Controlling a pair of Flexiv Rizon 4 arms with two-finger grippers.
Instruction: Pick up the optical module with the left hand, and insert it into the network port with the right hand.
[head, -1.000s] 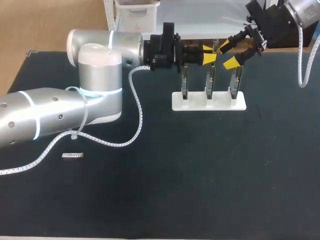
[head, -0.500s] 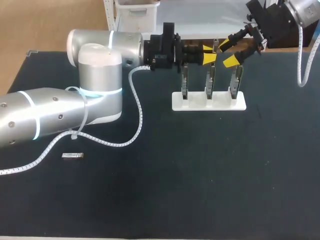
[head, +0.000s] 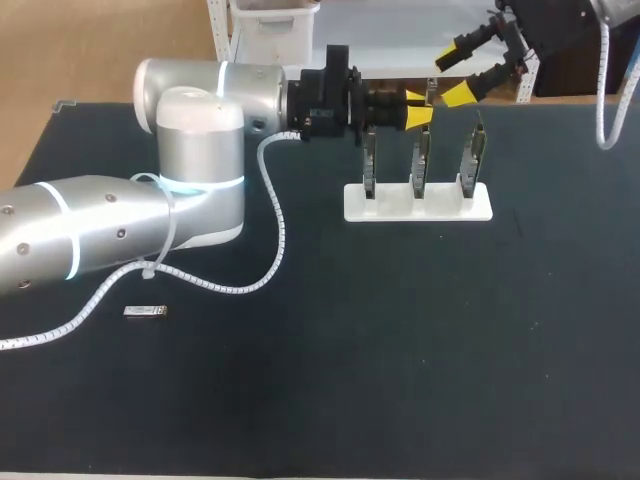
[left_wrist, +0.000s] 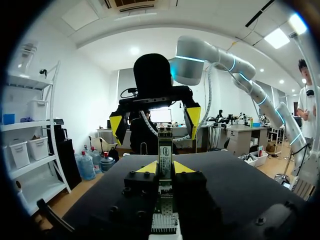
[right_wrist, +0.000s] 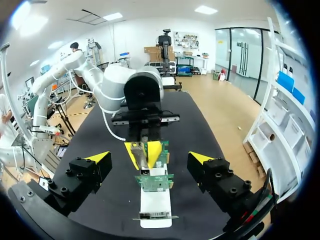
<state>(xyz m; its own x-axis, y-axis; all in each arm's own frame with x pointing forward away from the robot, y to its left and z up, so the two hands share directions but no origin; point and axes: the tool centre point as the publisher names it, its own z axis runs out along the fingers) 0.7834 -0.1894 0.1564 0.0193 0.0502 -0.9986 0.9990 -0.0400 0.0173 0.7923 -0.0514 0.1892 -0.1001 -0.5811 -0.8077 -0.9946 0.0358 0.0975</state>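
Near-left on the bench (head: 400, 350), a small silver part (head: 146, 311) lies flat, well apart from everything else. The L arm (head: 100, 240) comes in from the left, w/ its white cable looping down onto the bench beside it.

Mid-bench, further back: the white stand (head: 418, 203) carries three port boards (head: 420, 160), upright in a row running left to right.

Over them the L gripper (head: 418, 108) lies level, pointing right, w/ its yellow tips by the top of the middle board. Its fingers are clenched on the optical module (left_wrist: 164, 151). The L wrist view shows it standing upright between the two tips, gripped from both sides. So the module is off the bench, held in the L gripper above the stand.

Farthest back & to the right, the R gripper (head: 453, 76) hangs higher, facing the L gripper and clear of the boards. Its fingers are released and spread wide, apart from the module.
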